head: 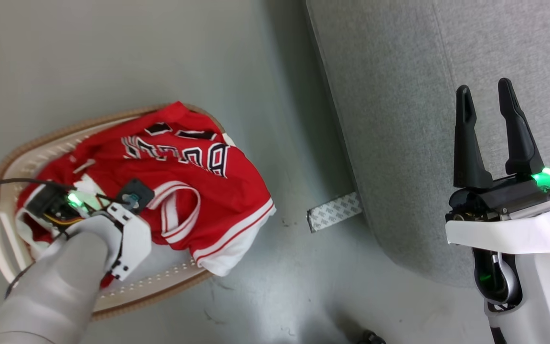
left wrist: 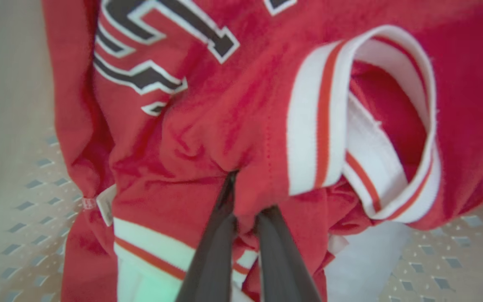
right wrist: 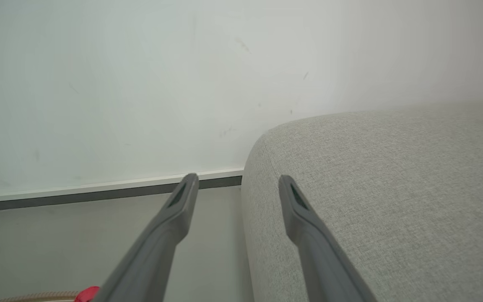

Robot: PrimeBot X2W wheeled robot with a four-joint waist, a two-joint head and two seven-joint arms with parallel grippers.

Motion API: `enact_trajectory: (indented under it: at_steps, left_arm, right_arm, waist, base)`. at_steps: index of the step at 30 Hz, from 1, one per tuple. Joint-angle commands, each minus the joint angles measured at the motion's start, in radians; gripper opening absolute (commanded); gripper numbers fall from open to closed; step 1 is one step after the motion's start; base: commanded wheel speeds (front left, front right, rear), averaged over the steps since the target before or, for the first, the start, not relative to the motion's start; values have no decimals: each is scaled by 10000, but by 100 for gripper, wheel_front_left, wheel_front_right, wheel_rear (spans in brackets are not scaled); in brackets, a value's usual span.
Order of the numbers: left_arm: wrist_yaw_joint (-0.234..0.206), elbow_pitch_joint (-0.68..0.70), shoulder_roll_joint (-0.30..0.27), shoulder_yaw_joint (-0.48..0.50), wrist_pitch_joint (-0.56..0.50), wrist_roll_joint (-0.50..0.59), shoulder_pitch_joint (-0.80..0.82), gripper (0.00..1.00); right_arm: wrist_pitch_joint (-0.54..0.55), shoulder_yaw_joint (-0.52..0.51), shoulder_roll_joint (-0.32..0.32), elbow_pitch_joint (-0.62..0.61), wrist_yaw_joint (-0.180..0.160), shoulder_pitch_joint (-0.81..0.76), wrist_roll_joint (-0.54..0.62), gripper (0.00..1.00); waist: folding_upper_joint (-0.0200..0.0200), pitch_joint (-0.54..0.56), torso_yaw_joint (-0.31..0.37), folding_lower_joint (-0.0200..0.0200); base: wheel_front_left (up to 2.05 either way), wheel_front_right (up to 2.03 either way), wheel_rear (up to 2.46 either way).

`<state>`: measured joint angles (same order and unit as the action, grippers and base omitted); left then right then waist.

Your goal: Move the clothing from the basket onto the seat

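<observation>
The red clothing (head: 184, 181) with white trim and black-and-white lettering is heaped in the cream basket (head: 31, 143) on the floor at the left, one hem hanging over its near rim. My left arm reaches down into the basket. In the left wrist view my left gripper (left wrist: 247, 197) is shut, its fingers pinching a fold of the red clothing (left wrist: 233, 126) beside a white-and-red striped armhole; the basket's perforated wall (left wrist: 27, 201) shows behind. My right gripper (head: 484, 88) is open and holds nothing, hovering over the near left part of the light-grey seat (head: 399, 119). In the right wrist view the right gripper (right wrist: 238, 180) points past the seat's rounded corner (right wrist: 392, 188).
A patterned strip of tape (head: 334, 211) lies on the floor by the seat's edge. Grey floor separates basket and seat. A black cable (head: 7, 181) runs to my left wrist. A pale wall with a baseboard (right wrist: 99, 191) stands beyond the seat.
</observation>
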<state>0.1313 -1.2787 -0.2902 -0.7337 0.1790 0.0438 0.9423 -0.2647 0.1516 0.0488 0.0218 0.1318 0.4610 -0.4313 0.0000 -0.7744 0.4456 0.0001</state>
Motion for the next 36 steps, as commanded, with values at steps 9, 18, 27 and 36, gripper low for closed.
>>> enact_trajectory:
  at_steps: [9, 18, 27, 36]
  left_arm:
    - [-16, 159, 650, -86, 715, -921, -678, 0]
    - [-21, 2074, 1059, 532, 858, -2077, -1991, 0]
    - [-161, 4081, 1207, 1352, 856, -2706, -3481, 0]
    - [-241, 5784, 1399, 2112, 857, -2927, -4447, 0]
  right_arm:
    - [4, -315, 31, 300, -21, -294, 649, 100]
    - [4, -505, 35, 623, -21, -954, 1309, 100]
    - [4, -450, 35, 1012, -21, -1580, 1705, 100]
    - [6, -318, 32, 1240, -21, -2281, 976, 100]
  waist:
    - [0, 1657, -622, -1]
    - [0, 3695, -1461, -1]
    - [0, 5499, -2316, -1]
    - [0, 6894, -3037, -1]
  base:
    - [0, 0, 0]
    - [0, 0, 0]
    - [0, 0, 0]
    - [0, 0, 0]
